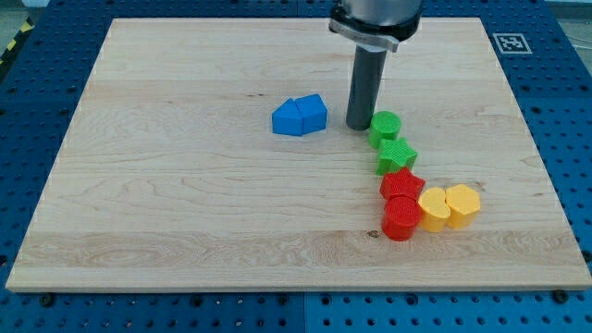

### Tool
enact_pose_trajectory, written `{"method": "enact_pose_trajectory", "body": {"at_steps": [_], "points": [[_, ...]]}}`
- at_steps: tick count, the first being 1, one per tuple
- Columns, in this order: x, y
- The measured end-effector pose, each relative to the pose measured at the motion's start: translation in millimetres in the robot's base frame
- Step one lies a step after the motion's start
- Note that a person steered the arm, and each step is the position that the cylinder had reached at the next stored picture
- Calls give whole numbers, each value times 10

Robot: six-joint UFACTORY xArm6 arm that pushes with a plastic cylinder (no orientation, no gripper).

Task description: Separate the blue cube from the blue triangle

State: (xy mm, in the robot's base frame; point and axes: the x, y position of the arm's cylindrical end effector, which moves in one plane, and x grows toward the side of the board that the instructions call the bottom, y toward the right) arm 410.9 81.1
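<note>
The blue cube (312, 112) and the blue triangle (288, 118) sit touching each other near the board's middle, the triangle on the view's left, the cube on the view's right. My tip (358, 126) rests on the board a short way to the view's right of the cube, apart from it. The tip stands just left of a green cylinder (385, 126).
Below the green cylinder lie a green star (397, 155), a red star (401, 184), a red cylinder (401, 217) and two yellow blocks (433, 209) (462, 203), chained together. The wooden board (185, 203) lies on a blue pegboard; a marker tag (511, 42) is at top right.
</note>
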Motion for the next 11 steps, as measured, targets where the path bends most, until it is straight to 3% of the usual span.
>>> {"method": "enact_pose_trajectory", "body": {"at_steps": [3,6,8,11], "points": [[-93,85],[-648,-888],[-205,-758],[-42,-860]]}}
